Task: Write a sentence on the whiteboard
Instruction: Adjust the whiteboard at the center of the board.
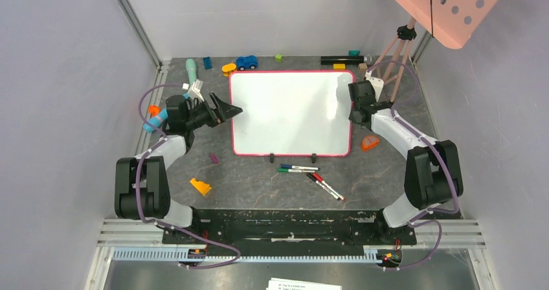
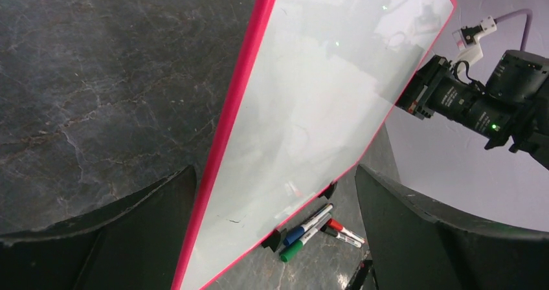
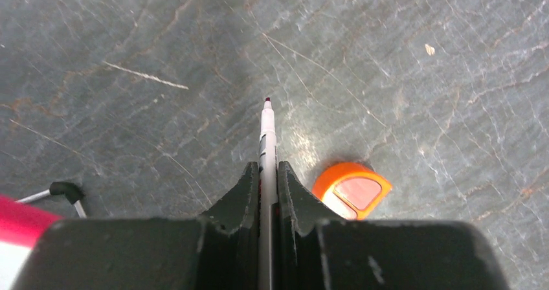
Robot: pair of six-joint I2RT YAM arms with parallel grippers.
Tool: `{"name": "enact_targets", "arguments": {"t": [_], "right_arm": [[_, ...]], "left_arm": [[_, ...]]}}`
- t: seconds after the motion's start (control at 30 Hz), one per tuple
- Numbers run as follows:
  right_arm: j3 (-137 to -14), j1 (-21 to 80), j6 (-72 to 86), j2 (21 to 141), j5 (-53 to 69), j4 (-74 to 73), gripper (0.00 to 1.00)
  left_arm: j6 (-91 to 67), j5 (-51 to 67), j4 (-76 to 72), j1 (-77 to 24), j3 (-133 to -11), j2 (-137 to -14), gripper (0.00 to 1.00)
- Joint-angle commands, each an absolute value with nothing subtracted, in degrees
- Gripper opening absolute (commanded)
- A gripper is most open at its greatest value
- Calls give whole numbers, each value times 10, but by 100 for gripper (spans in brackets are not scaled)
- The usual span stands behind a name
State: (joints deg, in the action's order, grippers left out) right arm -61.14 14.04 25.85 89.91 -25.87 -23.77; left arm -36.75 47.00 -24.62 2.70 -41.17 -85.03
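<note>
Red-tipped marker (image 3: 267,125) in right claw (image 3: 265,168) beside plain whiteboard (image 1: 291,112)

Whiteboard (image 1: 291,112): one
Black clip feet (image 1: 273,155) on its near edge: two
Loose markers (image 1: 298,168) lying on the table (image 1: 259,189): four
Marker (image 3: 267,131) pinched in the right gripper (image 3: 267,170): one
Robot arms (image 1: 145,173): two
Blue toy car (image 1: 246,62): one
Tripod (image 1: 395,50): one
</note>
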Motion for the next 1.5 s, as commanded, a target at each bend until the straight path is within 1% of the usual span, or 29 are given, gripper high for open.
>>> {"name": "enact_targets", "arguments": {"t": [0.0,0.27,0.53,0.83,0.97,1.13,1.2,1.3,1.47], "right_arm": [[-652,146,255,916,-254,-195,0],[-674,148,254,943,-247,-181,0],[-689,146,234,916,-268,-208,0],[-627,126,228,810,-256,-210,0],[-607,126,221,757,-235,-210,0],[-591,126,203,693,-193,-218,0],[-592,127,197,670,-177,-229,0],[-591,139,183,643,-173,-235,0],[-601,177,142,624,-185,-225,0]], "left_arm": [[-351,470,-220,27,-395,-810,98],[-334,463,-176,31,-381,-766,98],[-326,453,-150,37,-383,-749,100],[-277,390,-59,46,-410,-721,100],[-254,331,36,47,-434,-702,100],[-274,354,18,49,-410,-657,100],[-271,383,21,49,-412,-651,100],[-265,374,55,49,-421,-654,100],[-277,415,26,49,-420,-663,100]]}}
